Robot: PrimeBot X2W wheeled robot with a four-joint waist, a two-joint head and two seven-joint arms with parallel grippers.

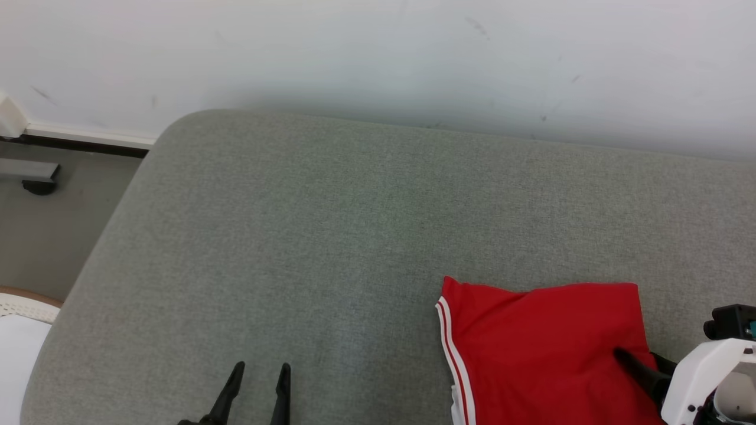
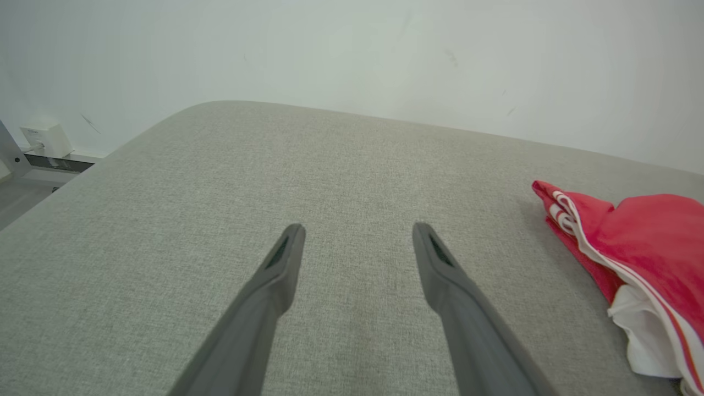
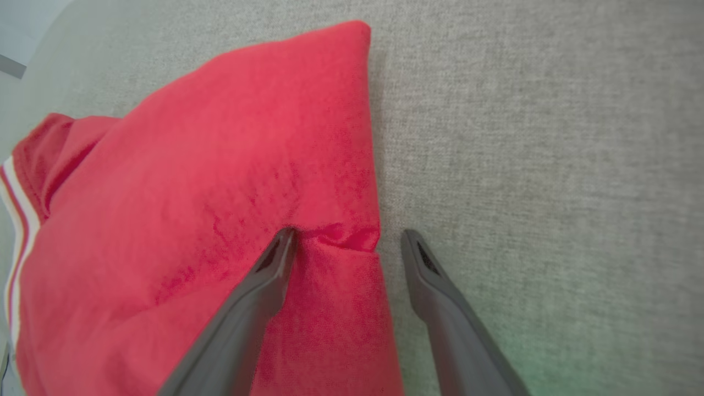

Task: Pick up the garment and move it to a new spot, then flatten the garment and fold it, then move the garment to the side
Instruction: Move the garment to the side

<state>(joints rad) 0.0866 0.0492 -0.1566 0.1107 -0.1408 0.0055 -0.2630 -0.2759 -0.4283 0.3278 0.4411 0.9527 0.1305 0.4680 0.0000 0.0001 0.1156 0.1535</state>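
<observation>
The right pincer (image 3: 347, 237), spread wide, straddles the edge of the folded red fabric garment (image 3: 220, 165), one finger denting it. The left pincer (image 2: 357, 228) gapes empty, left of the garment.

- The garment (image 1: 543, 348) is red cloth, fine-knit and smooth, with a faint sheen; the white stripes along its edge look like the same soft cloth.
- The table (image 1: 331, 236) has a grey-green woven cover, matt and coarse-grained.
- The left claw (image 1: 262, 366) and right claw (image 3: 347, 235) are dark and matt, plastic by the look.
- The casing (image 1: 703, 372) on the right arm is glossy white plastic.
- The wall (image 1: 378, 53) is matt white, lightly scuffed.
</observation>
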